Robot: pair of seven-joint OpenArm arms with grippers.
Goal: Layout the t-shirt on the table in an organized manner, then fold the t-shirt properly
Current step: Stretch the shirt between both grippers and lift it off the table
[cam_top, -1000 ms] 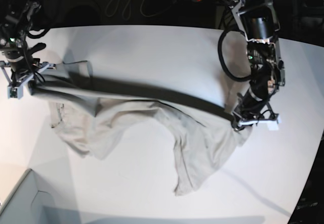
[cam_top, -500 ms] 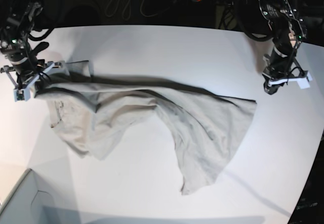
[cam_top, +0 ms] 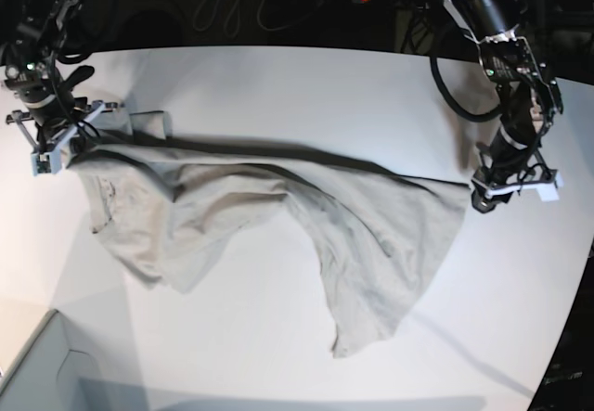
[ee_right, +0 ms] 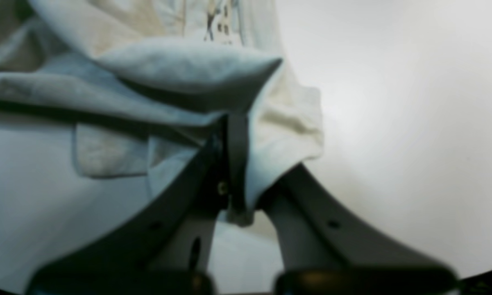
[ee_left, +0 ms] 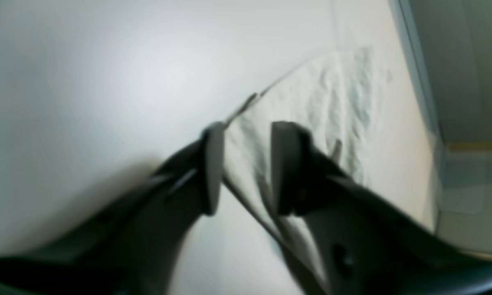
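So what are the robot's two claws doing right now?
Left gripper: open, holding nothing, just above the shirt edge.
Right gripper: shut on the shirt.

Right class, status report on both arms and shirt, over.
Left gripper open beside hem. Right gripper shut on the light grey-beige cotton t-shirt, rumpled on the white table. Nothing obstructing.

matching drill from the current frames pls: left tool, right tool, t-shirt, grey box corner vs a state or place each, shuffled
Things:
1. left tool
2. right tool
3. t-shirt
4. grey box corner

States or places:
A. spread crumpled across the white table
B. shut on a bunched fold of cloth
C. bottom left edge of the base view
D. open, at the shirt's edge, gripping nothing

Pairs: 1-D, 2-B, 3-A, 4-C
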